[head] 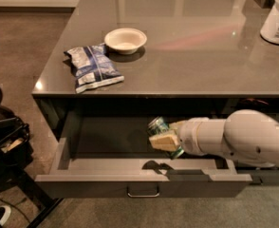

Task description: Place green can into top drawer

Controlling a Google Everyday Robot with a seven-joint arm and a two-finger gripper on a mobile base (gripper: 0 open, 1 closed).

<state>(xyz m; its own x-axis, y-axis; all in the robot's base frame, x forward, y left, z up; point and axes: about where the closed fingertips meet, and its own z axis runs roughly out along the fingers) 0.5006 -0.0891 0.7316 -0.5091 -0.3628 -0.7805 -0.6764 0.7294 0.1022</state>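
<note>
Cream-padded end effector (165, 138) clasps the tilted cylindrical green can (157, 126) over the shallow grey top drawer (89, 167).

The surface (191, 61) in front of me is a glossy grey-brown countertop with soft light reflections across it. On its left part a white bowl (125, 39) sits upright. Just beside it, nearer the front-left corner, a crinkled blue-and-silver snack bag (93, 68) lies flat (whether the two touch I cannot tell). At the far right edge stands a white tub (278, 19) with a dark label, well apart from both. My gripper (164, 140) is below the surface's front edge, closed around the green can (157, 126) over the open top drawer (97, 167).
</note>
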